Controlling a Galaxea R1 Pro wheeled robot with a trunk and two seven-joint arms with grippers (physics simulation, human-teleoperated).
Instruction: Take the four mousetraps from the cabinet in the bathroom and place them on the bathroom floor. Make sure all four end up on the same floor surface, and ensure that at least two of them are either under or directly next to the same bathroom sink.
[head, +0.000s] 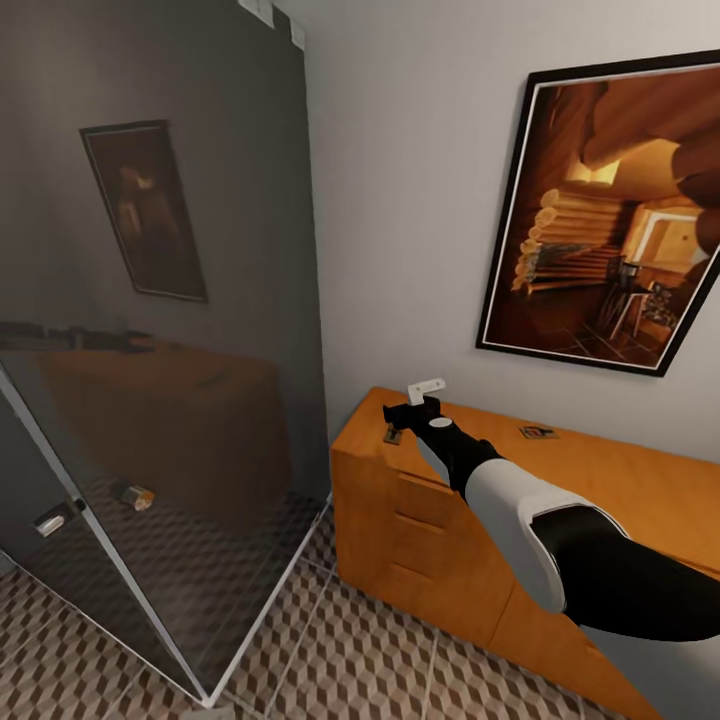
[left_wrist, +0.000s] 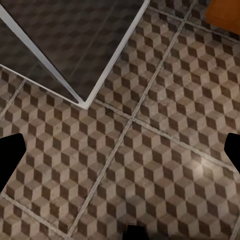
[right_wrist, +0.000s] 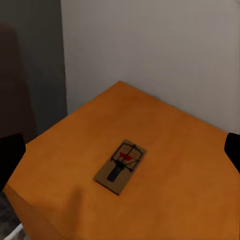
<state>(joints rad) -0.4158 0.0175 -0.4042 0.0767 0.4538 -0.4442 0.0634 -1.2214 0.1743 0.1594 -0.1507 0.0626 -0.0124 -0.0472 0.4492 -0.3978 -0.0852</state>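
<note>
A wide orange-brown cabinet (head: 430, 540) stands against the white wall. Two mousetraps lie on its top. One mousetrap (head: 393, 435) is near the left corner and the other mousetrap (head: 538, 432) is further right. My right gripper (head: 412, 408) hovers open just above the corner one. In the right wrist view that mousetrap (right_wrist: 121, 166) lies flat on the cabinet top (right_wrist: 180, 150), below the open right gripper (right_wrist: 122, 150) and between its spread fingers (right_wrist: 11, 155). My left gripper (left_wrist: 120, 155) is open over the cube-patterned bathroom floor (left_wrist: 165, 165), holding nothing.
A dark glass shower enclosure (head: 170, 330) with a pale frame stands left of the cabinet, and its corner (left_wrist: 85, 102) meets the floor. A framed picture (head: 610, 210) hangs above the cabinet. Patterned floor (head: 340, 660) runs between the enclosure and the cabinet front.
</note>
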